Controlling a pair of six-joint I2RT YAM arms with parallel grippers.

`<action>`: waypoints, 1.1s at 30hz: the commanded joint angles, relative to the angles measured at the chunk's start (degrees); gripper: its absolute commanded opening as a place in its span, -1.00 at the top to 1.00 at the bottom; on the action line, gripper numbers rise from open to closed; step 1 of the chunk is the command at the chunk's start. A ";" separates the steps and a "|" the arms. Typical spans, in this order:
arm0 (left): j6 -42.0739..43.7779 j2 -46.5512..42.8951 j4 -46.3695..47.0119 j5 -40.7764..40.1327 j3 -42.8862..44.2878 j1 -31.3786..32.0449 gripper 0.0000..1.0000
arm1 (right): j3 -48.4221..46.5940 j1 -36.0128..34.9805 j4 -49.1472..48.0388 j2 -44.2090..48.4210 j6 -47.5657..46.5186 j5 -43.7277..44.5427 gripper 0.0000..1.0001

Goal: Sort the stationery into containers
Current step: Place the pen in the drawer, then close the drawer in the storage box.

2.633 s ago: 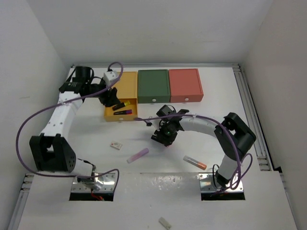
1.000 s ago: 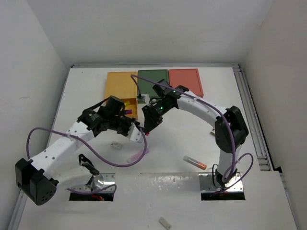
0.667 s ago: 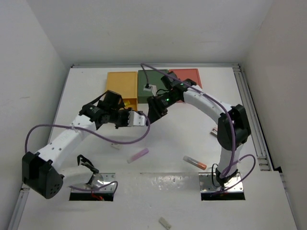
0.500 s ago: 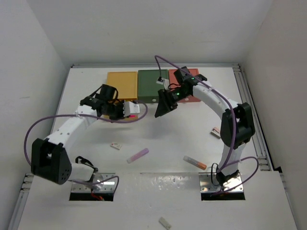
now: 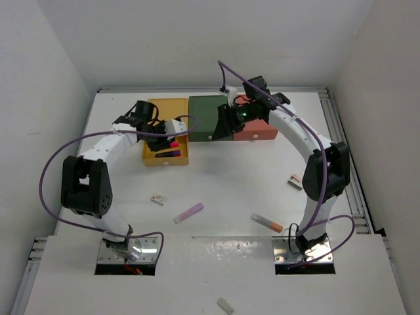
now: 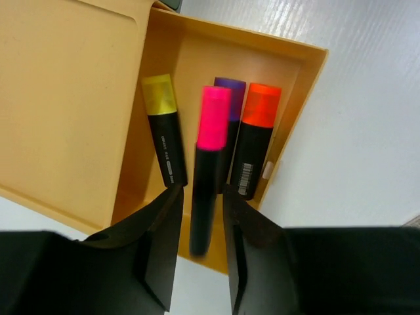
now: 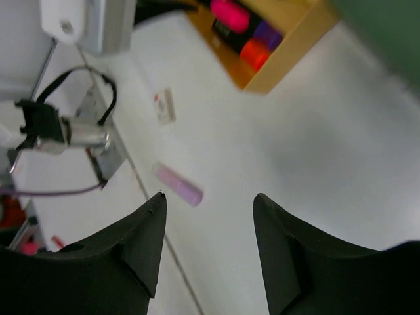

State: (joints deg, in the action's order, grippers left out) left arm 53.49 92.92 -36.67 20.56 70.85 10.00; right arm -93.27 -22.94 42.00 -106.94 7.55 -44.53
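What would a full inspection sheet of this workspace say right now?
Surface: white table, no spills seen.
Job's things: yellow box drawer open, holding three markers; green box, red box look closed; lilac stick, orange-tipped tube, left eraser, right eraser lie loose.
Clutter: pale stub on near ledge.
Grippers: left gripper over drawer, pink-capped marker between fingers, grip unclear; right gripper open, empty.
Cables: purple cables loop from both arms.
Surroundings: white walls.

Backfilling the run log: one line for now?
left gripper: pink-capped black marker between fingers, over open mustard-yellow drawer box | right gripper: open, empty
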 commanded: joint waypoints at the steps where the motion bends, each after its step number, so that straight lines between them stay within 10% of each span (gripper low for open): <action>1: -1.81 0.33 1.86 1.15 1.66 -0.77 0.24 | -3.14 0.79 -12.27 0.50 4.65 5.76 -0.08; 5: -3.40 -2.47 5.98 3.51 -0.80 -2.79 -0.13 | -2.96 0.53 -25.87 -0.11 11.06 11.81 -0.01; 11: -4.19 -11.26 8.18 16.78 -5.27 -8.93 -0.15 | -3.93 -0.70 -41.00 -4.32 19.59 18.34 0.16; 18: 5.82 -16.11 -6.47 25.75 -9.14 -9.56 0.54 | -7.71 -5.36 -53.50 -13.46 23.56 16.85 0.44; 33: 15.94 -19.19 -10.19 21.54 -20.66 -9.12 0.91 | -14.74 -11.69 -59.05 -27.62 21.54 19.48 0.86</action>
State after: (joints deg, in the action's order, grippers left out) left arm 65.87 74.04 -47.55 41.52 51.05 0.45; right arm -104.38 -35.03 -12.80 -134.02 29.95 -26.15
